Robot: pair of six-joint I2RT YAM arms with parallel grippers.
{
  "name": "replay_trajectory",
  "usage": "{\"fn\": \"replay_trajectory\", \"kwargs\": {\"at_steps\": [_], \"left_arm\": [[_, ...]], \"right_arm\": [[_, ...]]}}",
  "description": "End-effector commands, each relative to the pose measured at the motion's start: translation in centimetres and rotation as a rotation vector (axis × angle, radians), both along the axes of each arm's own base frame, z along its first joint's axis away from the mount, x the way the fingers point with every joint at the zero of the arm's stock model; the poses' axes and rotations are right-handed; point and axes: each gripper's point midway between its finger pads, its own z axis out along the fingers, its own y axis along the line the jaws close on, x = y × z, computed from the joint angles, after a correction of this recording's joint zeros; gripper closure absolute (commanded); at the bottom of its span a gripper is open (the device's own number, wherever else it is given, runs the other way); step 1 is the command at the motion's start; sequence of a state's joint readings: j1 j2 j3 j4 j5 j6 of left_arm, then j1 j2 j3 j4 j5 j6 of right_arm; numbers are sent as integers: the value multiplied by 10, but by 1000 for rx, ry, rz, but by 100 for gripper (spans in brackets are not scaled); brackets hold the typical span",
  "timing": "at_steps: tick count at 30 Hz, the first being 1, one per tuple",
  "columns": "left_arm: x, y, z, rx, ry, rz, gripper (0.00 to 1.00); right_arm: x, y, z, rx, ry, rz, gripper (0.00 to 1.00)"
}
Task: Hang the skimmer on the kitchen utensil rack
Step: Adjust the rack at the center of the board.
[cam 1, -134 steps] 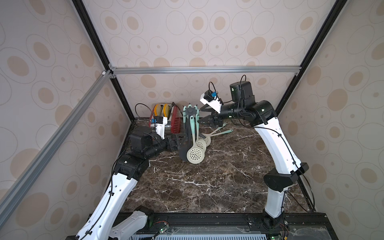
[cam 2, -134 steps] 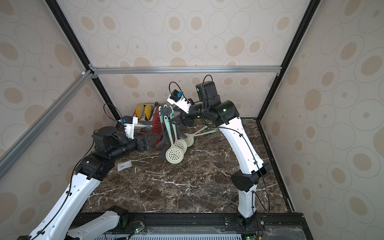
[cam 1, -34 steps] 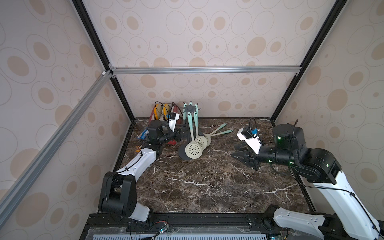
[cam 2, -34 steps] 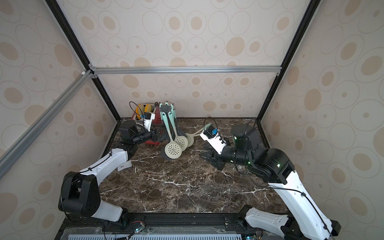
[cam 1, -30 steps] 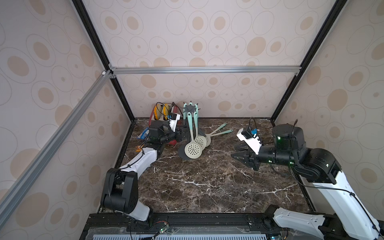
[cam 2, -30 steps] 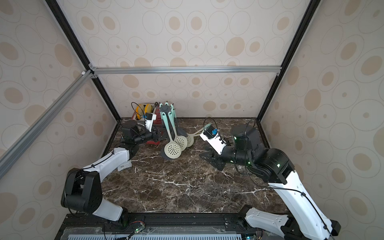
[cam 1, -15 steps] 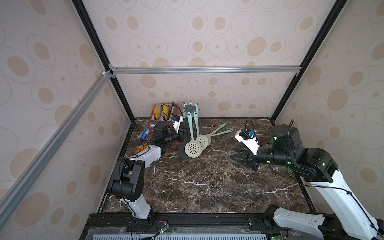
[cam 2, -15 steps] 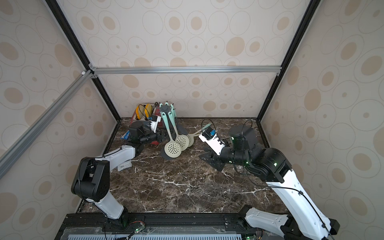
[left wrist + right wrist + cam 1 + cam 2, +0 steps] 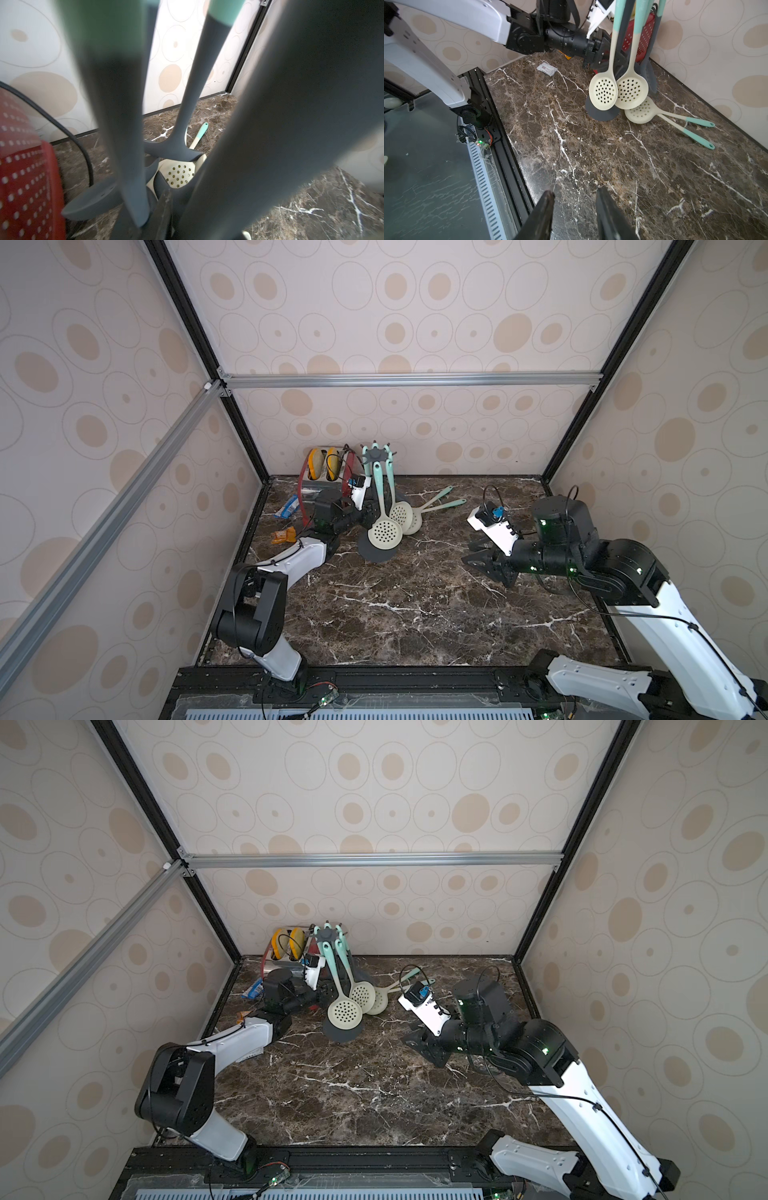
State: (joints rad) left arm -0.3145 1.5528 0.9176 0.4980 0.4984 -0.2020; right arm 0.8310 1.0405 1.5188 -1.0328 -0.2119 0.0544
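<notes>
1. At the back left of the counter stands the rack. Two hanging skimmers dangle from its crown by their mint handles, cream bowls low over the round base.
2. Two loose skimmers lie on the counter just beside that base. Their bowls overlap and their handles point away from the rack.
3. The left pincer is pushed in low among the hanging handles, close to the pole. Its own camera shows only blurred grey shafts, but the pincer most likely pinches the pole.
4. The right pincer hovers over bare counter, well apart from the loose skimmers. Its fingers are spread with nothing between them.
5. The job looks half done, and the step in hand is probably the left pincer holding and shifting the rack.
6. To hang a loose skimmer well, the right arm should take whichever skimmer lies on top. It should grip across the mint handle just short of the end hole, so the hole stays free for a hook.
7. It should then raise the skimmer upright and come at an empty hook on the near side, clear of the hanging bowls.
8. The rack is tall and slim, so a nudge could rock it. A steadying hold on the pole helps.
</notes>
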Motion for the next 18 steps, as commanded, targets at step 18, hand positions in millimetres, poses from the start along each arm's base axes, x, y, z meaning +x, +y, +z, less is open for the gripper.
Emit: {"fn": "replay_trajectory", "kwargs": {"at_steps": [18], "left_arm": [[-21,69,44,2,-170,1049,100]], "right_arm": [[23,-35,-42,0,38,-322,67]]}}
